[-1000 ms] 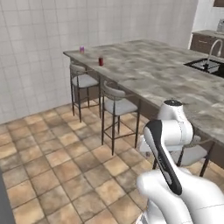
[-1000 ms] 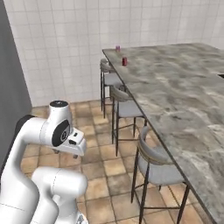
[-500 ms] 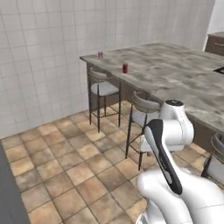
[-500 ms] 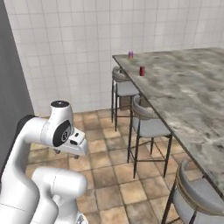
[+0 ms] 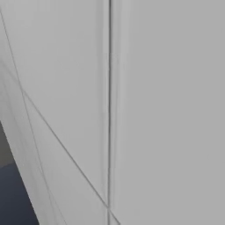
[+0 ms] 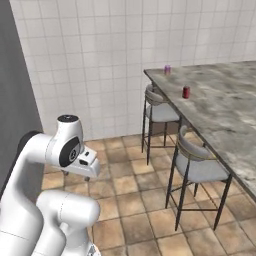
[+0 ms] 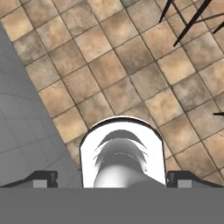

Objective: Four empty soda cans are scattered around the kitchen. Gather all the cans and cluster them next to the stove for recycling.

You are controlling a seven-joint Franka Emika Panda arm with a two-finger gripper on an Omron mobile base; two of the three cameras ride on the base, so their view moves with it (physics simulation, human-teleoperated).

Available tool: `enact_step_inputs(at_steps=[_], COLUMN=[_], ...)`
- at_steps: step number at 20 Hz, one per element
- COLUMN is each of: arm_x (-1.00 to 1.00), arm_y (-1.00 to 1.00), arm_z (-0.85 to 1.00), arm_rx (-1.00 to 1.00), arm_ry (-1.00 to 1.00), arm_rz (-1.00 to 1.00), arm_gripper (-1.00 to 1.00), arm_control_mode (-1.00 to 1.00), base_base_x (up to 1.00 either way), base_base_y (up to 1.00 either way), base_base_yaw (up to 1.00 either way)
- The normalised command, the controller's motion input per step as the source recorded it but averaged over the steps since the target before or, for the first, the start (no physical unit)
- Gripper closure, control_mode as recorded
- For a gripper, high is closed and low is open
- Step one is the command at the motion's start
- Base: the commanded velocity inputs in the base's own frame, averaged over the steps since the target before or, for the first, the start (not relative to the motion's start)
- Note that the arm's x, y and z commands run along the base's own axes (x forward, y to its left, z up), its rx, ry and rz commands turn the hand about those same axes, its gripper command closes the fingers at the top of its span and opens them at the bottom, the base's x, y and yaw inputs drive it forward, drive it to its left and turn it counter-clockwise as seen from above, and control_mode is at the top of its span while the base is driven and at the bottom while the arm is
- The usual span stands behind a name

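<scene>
Your gripper is hanging folded over the brown tile floor with its jaws standing wide apart and nothing between them. The cans you are after are sitting on the grey marbled counter: a purple can at the far corner by the white tiled wall, a red can nearer along the edge. The left base view is looking into a blank grey surface, probably something close alongside, so steer by the right base view. Bring the base up beside the two stools, stopping short of them, before extending the arm toward the red can.
</scene>
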Motion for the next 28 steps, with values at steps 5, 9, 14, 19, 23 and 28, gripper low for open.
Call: enact_step_inputs(at_steps=[5,9,14,19,23,28], arm_x=[0.00,0.00,0.00,0.00,0.00,0.00], arm_y=[0.00,0.00,0.00,0.00,0.00,0.00], arm_z=[0.00,0.00,0.00,0.00,0.00,0.00], arm_rx=[0.00,0.00,0.00,0.00,0.00,0.00], arm_ry=[0.00,0.00,0.00,0.00,0.00,0.00], arm_rz=[0.00,0.00,0.00,0.00,0.00,0.00], arm_gripper=[-1.00,-1.00,-1.00,-1.00,-1.00,-1.00], arm_control_mode=[1.00,1.00,1.00,1.00,1.00,1.00], base_base_x=[1.00,1.00,1.00,1.00,1.00,1.00], base_base_y=[0.91,0.59,-0.07,-0.14,-0.13,0.00], base_base_yaw=[-0.25,-0.30,0.21,0.25,0.04,0.00])
